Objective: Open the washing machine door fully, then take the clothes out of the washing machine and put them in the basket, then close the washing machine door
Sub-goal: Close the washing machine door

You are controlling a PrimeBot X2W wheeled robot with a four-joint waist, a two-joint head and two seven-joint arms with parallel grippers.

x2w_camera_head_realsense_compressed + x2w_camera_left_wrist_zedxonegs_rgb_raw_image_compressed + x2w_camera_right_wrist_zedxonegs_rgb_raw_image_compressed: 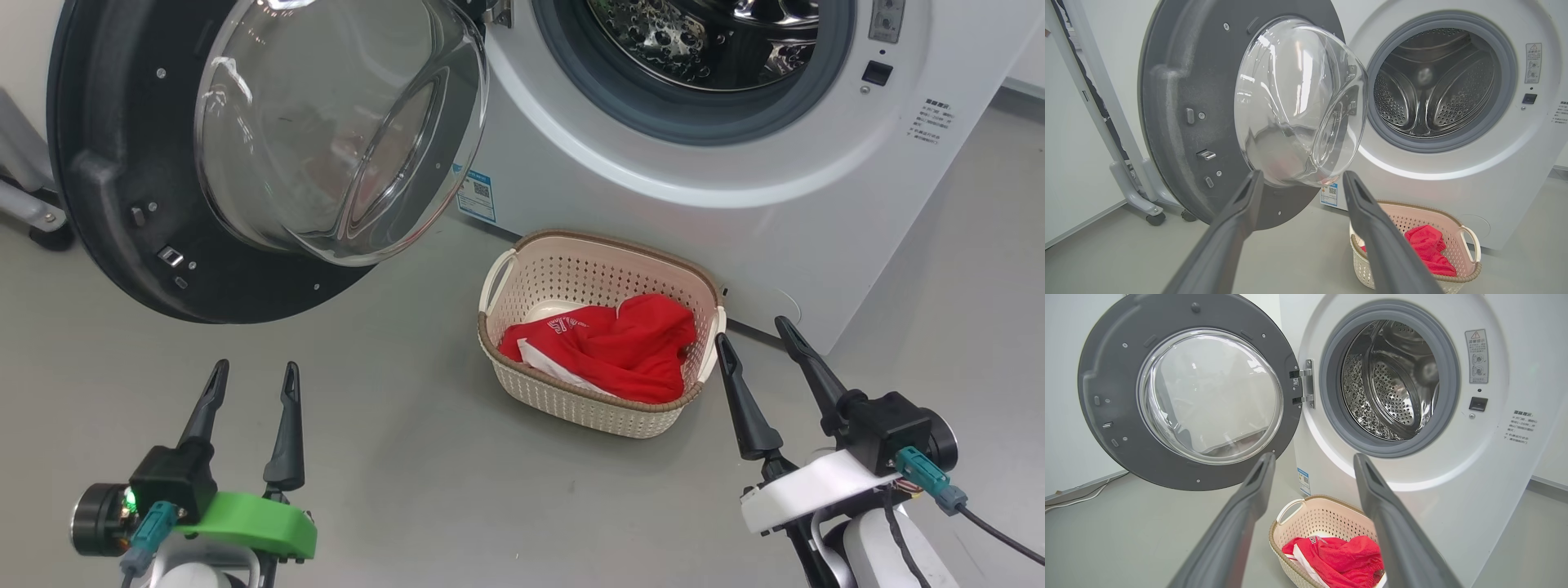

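We log the washing machine door point(122, 163) swung wide open. The clothes point(624, 347), possibly one garment, lie in the basket point(571, 407) just beside the washing machine point(759, 212). Left gripper point(255, 366) and right gripper point(752, 330) hover, fingers spread, empty.

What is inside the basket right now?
Red clothes with white trim and lettering lie bunched in the basket, covering most of its floor. Whether more cloth or bare floor lies beneath them cannot be seen, because the top folds hide it.
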